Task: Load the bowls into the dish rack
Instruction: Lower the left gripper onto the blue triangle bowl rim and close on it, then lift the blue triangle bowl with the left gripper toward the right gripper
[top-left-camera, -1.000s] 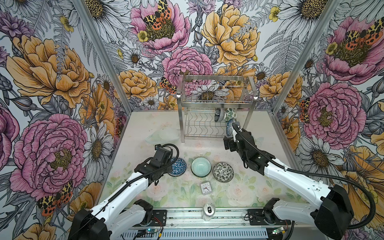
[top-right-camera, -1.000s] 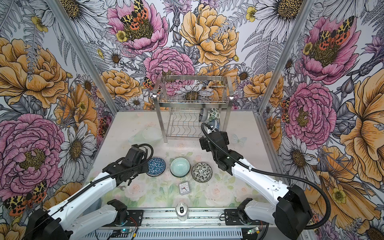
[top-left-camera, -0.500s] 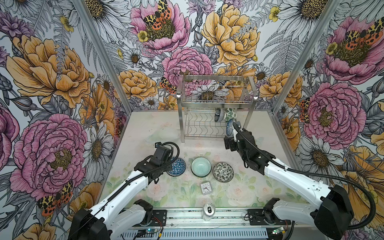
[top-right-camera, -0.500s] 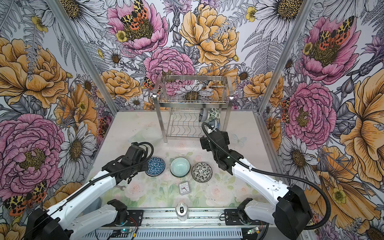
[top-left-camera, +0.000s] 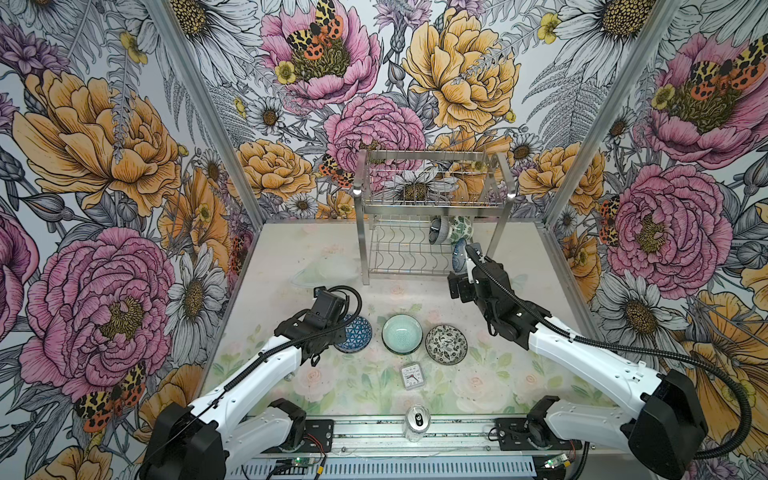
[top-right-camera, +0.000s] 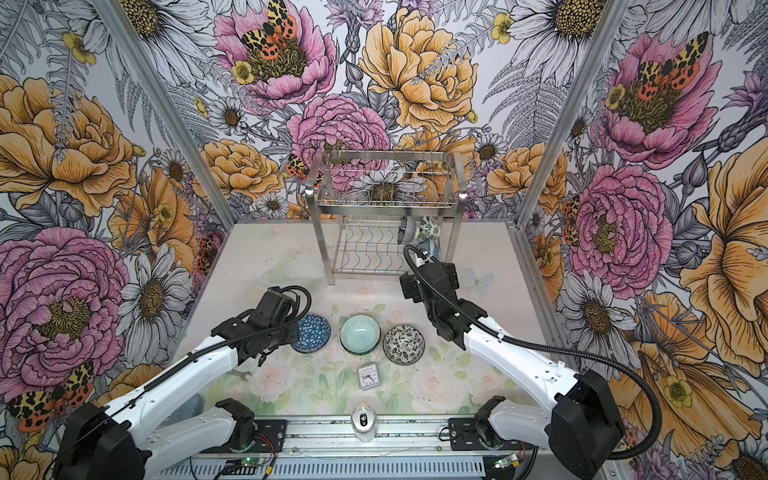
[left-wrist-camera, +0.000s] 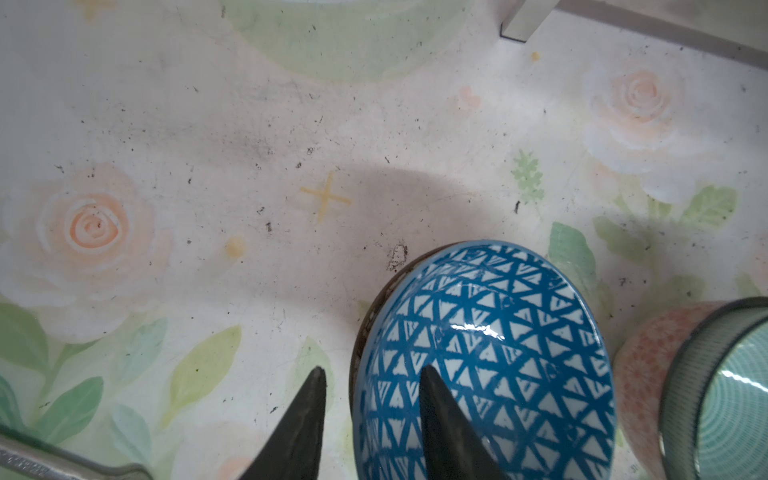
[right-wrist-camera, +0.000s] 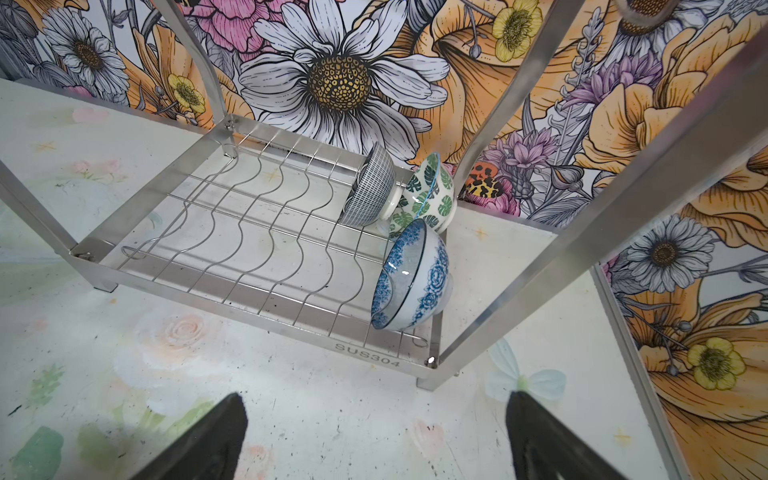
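Floral desk (top-left-camera: 286, 253), open stretch before dish rack (top-left-camera: 363, 241), right tool (right-wrist-camera: 376, 397) spread wide, left tool (left-wrist-camera: 370, 369) parted astride blue triangle bowl (left-wrist-camera: 498, 332) rim.

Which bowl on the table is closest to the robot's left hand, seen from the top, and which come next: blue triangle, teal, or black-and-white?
1. Blue triangle bowl: left end of the row; the left hand straddles its rim.
2. Teal bowl: middle of the row.
3. Black-and-white bowl: right end of the row.
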